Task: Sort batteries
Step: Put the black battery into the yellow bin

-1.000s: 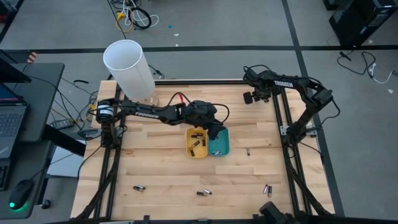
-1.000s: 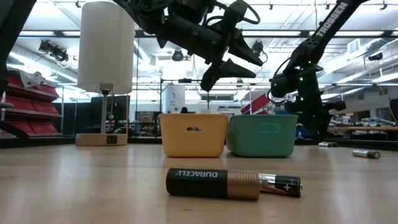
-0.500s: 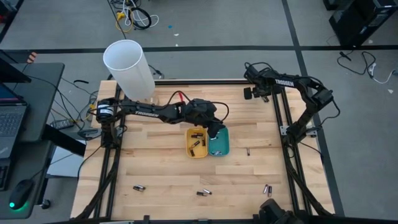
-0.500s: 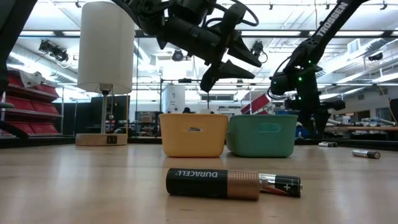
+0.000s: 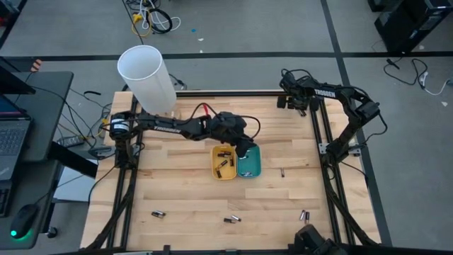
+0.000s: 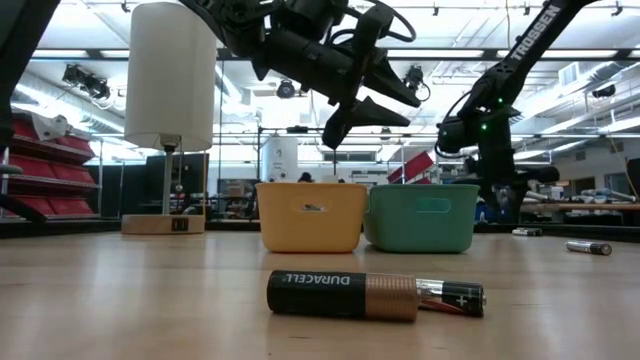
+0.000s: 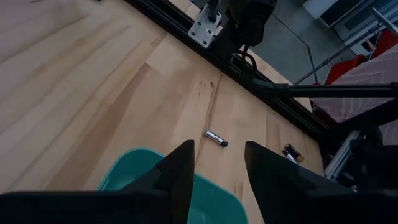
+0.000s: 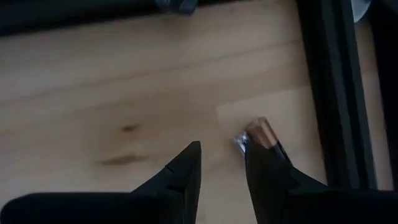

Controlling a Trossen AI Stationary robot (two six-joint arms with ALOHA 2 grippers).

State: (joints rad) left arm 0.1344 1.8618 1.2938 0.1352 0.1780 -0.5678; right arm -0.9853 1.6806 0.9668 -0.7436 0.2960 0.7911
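My left gripper hangs open and empty above the teal tray. The yellow tray next to it holds several batteries. My right gripper is open, low over the table's far right corner. Two batteries lie on the wood just past one of its fingers, beside the black frame rail. Loose batteries lie on their sides on the table. A large one lies nearest in the low view.
A tall white cylinder lamp stands at the table's far left corner. Black frame rails run along the table's sides. Loose batteries lie between the trays and the near edge. Cables lie by the lamp.
My right gripper has drifted a little toward the table's far edge. Everything else has stayed where it was.
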